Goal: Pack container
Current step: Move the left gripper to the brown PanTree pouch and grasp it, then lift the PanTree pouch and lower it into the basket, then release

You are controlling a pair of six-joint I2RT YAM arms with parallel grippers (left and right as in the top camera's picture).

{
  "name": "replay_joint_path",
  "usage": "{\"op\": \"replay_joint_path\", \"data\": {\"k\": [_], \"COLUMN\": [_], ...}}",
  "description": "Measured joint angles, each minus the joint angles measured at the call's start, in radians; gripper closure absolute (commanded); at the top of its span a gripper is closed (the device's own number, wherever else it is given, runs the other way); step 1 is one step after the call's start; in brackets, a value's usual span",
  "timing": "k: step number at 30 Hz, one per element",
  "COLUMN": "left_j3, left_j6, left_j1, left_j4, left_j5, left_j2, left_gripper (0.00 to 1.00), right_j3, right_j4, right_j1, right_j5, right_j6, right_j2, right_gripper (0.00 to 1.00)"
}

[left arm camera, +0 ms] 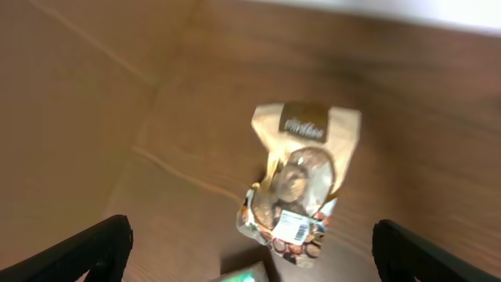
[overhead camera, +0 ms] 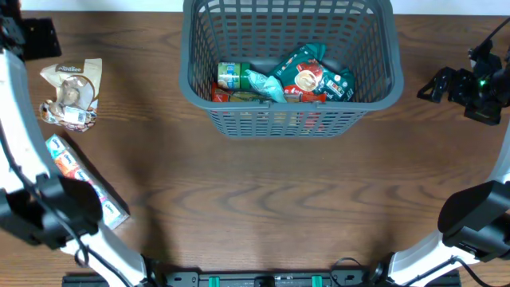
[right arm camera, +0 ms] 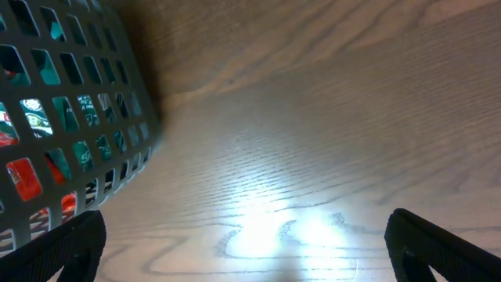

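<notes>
Nearest you, a long striped packet (overhead camera: pixel 73 169) lay flat on the bench (overhead camera: pixel 263 207), partly under the left arm. Beyond it sat a tan snack pouch (left arm camera: pixel 301 184), and your left gripper (left arm camera: pixel 250 235) hung over it with its fingers spread wide, holding nothing. I judged that pouch light, crinkly and easily crushed, so you would have done best to pinch it across its flat upper band rather than over the lumpy contents. Your right gripper (right arm camera: pixel 244 223) was likewise spread and empty, above bare bench near the container's right wall. The container (overhead camera: pixel 239 121) stood at the far middle of the bench, with several packets (overhead camera: pixel 307 80) lying in it. It looked stiff and light, and its thick rim seemed the surest hold, should you have needed to shift it.
</notes>
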Motion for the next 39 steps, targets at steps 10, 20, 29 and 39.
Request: {"op": "replay_joint_path", "data": {"k": [10,20,29,39], "left_j3": [0.0,0.0,0.0,0.0], "left_j6": [0.008,0.036,0.051,0.052], "left_j1": [0.069,0.07,0.07,0.07], "left_j4": [0.062,0.114,0.138,0.133], "left_j5": [0.09,0.129,0.185,0.196], "left_j2": [0.299,0.456,0.527,0.528], "left_gripper": [0.02,0.01,0.01,0.59], "right_j3": [0.0,0.0,0.0,0.0], "right_j4": [-0.011,-0.013,-0.011,-0.011], "right_j1": [0.0,0.0,0.0,0.0], "right_j5": [0.0,0.0,0.0,0.0], "right_j6": [0.0,0.0,0.0,0.0], "right_j2": [0.0,0.0,0.0,0.0], "right_gripper": [0.01,0.01,0.01,0.01]}}
